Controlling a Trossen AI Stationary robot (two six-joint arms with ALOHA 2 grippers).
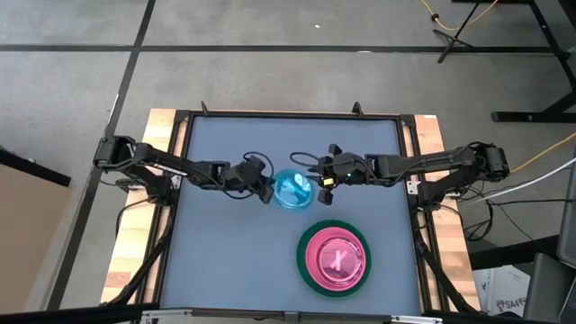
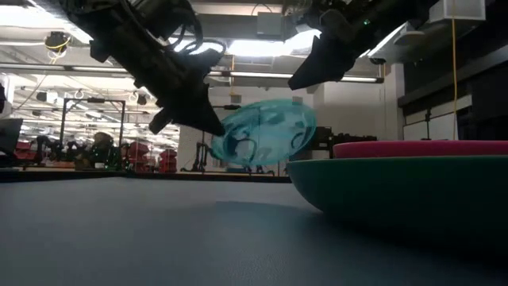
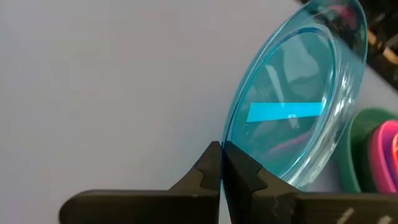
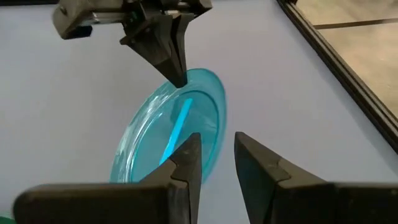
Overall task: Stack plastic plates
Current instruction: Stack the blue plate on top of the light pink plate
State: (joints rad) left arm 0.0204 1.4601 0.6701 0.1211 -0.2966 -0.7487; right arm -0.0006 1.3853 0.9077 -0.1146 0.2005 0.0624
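blue plate (image 1: 293, 189): thin, light, stiff, probably slick; take by rim | tilted, off table, between both grippers | left gripper (image 1: 267, 193) clamped on its rim | right gripper (image 1: 321, 186) part-open, empty, just beside opposite rim

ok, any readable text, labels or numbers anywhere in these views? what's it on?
None readable.
Box at the table's right: dark print, too blurred to read.
Pink plate: pale cross-shaped mark, not a legible character.
Blue plate in the left pincer: plain blue strip, no print.
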